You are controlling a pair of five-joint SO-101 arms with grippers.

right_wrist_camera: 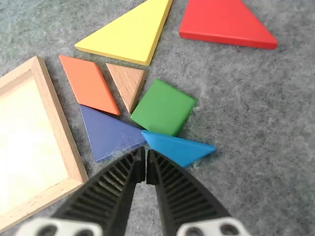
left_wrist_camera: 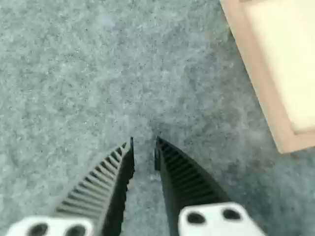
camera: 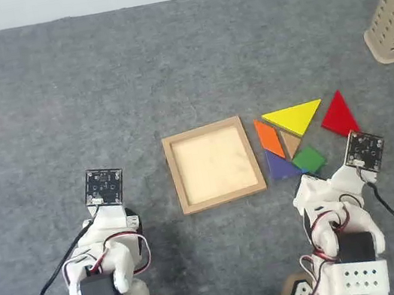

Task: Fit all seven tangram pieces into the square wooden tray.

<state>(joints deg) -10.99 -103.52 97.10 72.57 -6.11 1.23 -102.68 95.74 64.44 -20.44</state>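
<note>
Seven tangram pieces (right_wrist_camera: pixel 162 107) beside tray (camera: pixel 173 174); left gripper (left_wrist_camera: pixel 144 142) slightly parted, right gripper (right_wrist_camera: pixel 146 153) clenched.

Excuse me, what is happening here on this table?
Nothing is being handled yet. The square wooden tray lies empty between two robot arms. The seven tangram pieces lie on the grey carpet beside it, on the right arm's side. The right gripper hangs by the light blue triangle, the left gripper over bare carpet. Neither holds anything.

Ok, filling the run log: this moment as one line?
tray empty | seven pieces beside it | left fingers over carpet | right fingers shut by light-blue triangle
</note>
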